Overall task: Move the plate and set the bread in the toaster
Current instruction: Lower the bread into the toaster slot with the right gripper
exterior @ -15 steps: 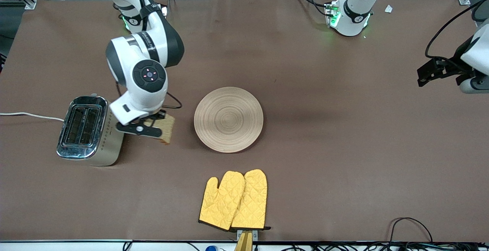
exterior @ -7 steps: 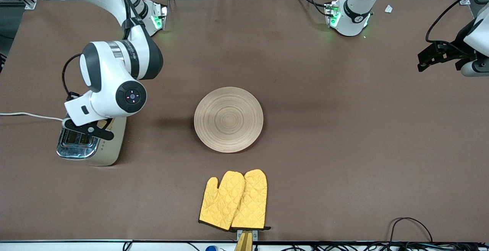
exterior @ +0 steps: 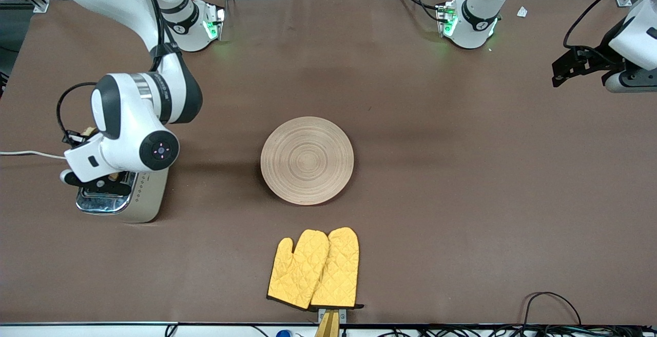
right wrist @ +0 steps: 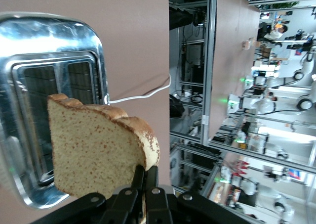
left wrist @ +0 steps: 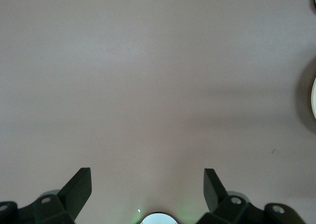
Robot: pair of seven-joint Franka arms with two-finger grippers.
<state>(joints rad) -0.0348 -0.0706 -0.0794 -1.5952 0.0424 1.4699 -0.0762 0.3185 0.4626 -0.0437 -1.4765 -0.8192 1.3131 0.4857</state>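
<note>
Bread carried over the toaster — slot entry is next

Within the last second the right gripper point(right wrist: 143, 184) has swung from beside the toaster point(exterior: 120, 193) to directly above its chrome top, jaws pinched narrow on the crust edge of the bread point(right wrist: 98, 150), which hangs over the slots with its lower edge not yet inside. The toaster stands near the table edge at the right arm's end, its white cord point(exterior: 28, 153) trailing toward that edge. The plate point(exterior: 307, 160) lies bare at mid-table, where it was a second ago, with the yellow oven mitts point(exterior: 314, 269) close to the edge nearest the front camera. The left gripper point(left wrist: 147, 187) waits, jaws wide and empty, over bare cloth at the left arm's end — so what remains, by my reading, is lining the slice up with a slot and lowering it.
</note>
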